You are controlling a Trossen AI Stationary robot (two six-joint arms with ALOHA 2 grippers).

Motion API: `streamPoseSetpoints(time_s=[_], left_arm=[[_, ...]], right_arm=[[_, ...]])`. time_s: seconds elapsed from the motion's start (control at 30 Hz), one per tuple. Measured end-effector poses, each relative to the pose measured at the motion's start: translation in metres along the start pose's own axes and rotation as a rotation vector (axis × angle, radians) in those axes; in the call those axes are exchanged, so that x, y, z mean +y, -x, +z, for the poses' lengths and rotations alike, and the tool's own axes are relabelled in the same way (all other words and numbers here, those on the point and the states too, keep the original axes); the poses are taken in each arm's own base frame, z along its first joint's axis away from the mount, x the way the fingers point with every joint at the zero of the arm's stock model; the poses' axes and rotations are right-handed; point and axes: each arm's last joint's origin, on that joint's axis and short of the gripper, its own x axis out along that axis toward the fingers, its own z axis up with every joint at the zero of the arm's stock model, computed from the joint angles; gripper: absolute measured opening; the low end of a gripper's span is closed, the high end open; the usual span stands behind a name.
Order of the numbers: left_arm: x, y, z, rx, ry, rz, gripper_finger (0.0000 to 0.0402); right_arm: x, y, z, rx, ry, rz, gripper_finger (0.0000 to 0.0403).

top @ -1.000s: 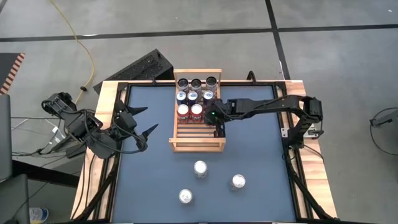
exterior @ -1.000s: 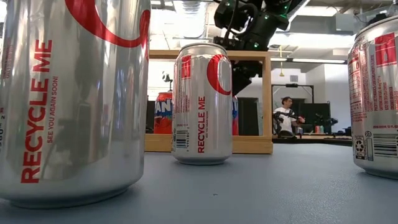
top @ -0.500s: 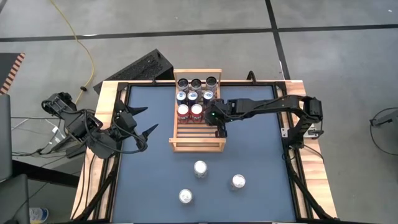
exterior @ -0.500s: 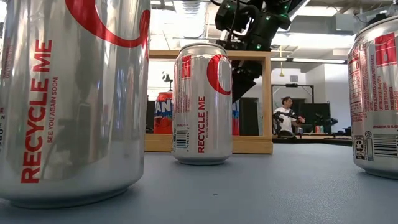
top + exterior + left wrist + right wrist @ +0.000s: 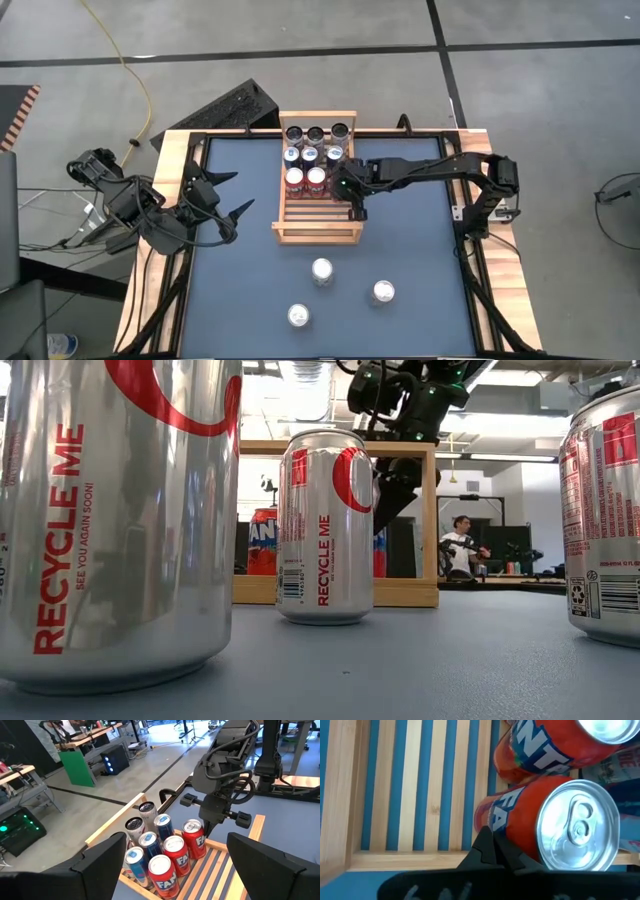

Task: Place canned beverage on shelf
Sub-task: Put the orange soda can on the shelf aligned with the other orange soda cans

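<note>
Shelf (image 5: 316, 222) carries nine cans at its far end, with three silver cans (image 5: 321, 270) standing loose on the mat nearer the front. Right gripper (image 5: 354, 211) hangs over the shelf's right edge beside the red cans (image 5: 193, 838), fingers pressed together and holding nothing, so a placement looks finished. Next move calls for reaching to a loose can with fingers spread; left gripper (image 5: 232, 200) waits spread wide at the table's left.

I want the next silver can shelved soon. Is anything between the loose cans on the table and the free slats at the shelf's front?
Mostly clear: the shelf's front slats are bare. But its front rail faces the silver cans, and the shut right gripper hangs over the right front corner.
</note>
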Motion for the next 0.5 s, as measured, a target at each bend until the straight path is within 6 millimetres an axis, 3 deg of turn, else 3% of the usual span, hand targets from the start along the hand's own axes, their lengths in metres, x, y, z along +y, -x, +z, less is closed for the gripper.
streamPoseSetpoints(time_s=[0.5], left_arm=[[-0.0002, 0.0000, 0.0005, -0.002, 0.003, -0.001, 0.0334]], right_arm=[[0.0094, 0.0050, 0.0007, 0.009, 0.022, 0.010, 0.0000]])
